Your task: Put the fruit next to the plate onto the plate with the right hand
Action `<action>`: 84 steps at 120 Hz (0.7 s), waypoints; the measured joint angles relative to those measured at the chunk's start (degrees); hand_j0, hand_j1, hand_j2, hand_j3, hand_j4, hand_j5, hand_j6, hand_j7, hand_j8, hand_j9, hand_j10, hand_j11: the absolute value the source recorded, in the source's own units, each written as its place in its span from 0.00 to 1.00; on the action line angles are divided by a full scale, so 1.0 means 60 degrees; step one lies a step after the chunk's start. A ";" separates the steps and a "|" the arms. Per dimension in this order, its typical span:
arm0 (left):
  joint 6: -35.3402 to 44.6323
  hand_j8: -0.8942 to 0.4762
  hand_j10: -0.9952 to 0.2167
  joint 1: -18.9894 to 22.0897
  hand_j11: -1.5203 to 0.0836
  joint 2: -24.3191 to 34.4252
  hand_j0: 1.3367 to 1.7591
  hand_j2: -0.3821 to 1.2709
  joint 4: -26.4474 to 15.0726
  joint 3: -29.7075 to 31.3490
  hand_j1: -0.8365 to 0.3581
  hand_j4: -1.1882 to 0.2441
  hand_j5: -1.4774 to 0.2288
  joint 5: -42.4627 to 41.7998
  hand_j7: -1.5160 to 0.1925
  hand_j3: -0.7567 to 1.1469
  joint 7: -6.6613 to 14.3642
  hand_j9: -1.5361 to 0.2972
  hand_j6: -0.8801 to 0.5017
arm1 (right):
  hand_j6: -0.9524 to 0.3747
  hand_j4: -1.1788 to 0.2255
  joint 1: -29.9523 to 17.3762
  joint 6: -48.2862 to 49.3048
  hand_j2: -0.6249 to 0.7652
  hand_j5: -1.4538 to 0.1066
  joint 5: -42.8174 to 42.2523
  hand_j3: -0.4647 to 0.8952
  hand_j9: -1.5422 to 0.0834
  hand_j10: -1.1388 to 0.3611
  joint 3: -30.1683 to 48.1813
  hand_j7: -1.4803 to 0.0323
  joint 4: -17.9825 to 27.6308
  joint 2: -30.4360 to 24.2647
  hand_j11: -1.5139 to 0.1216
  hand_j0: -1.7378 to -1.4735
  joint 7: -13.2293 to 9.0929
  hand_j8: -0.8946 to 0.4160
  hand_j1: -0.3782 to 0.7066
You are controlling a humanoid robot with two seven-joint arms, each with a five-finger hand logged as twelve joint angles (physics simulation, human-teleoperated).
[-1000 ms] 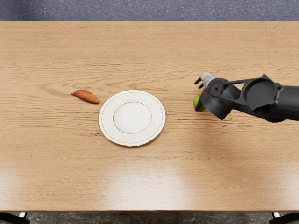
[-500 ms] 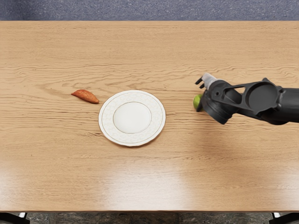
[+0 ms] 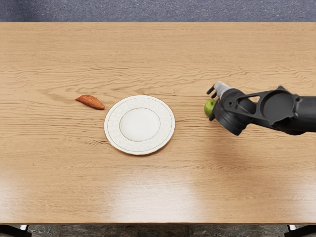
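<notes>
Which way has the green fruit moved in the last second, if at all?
No: the green fruit keeps the same gap to the right of the plate, beside the right hand.

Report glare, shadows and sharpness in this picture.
Head view: a broad pale sheen washes the near half of the table; head view: only soft, faint shadows lie below the right hand and beside the plate; head view: everything is sharp, no blur.

Orange-red tapered veg [image 3: 90, 101] lies flat on light wood table [image 3: 158, 192], left of ctr.
</notes>
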 joint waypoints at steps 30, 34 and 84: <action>0.0000 0.64 0.81 0.0000 0.94 0.0000 0.76 0.23 0.0000 -0.0001 0.98 0.82 0.86 0.0001 0.88 0.40 -0.0001 0.83 0.63 | 0.42 0.38 -0.0484 -0.0077 0.62 0.34 -0.0871 0.34 0.37 0.29 0.0393 0.37 -0.0175 0.0007 0.35 0.34 -0.0016 0.36 0.61; 0.0000 0.64 0.81 0.0000 0.94 0.0000 0.76 0.23 0.0000 -0.0001 0.98 0.82 0.86 0.0000 0.88 0.40 -0.0001 0.83 0.63 | 0.42 0.36 -0.0639 -0.0072 0.64 0.32 -0.0879 0.34 0.35 0.27 0.0711 0.35 -0.0298 0.0002 0.33 0.34 -0.0015 0.37 0.61; 0.0000 0.64 0.81 0.0000 0.94 0.0000 0.76 0.23 0.0000 0.0000 0.98 0.82 0.86 0.0000 0.88 0.40 0.0000 0.83 0.63 | 0.47 0.28 -0.3078 0.6826 0.72 0.19 0.1425 0.34 0.24 0.20 0.8713 0.24 -0.2569 -0.1791 0.22 0.32 -0.0007 0.44 0.63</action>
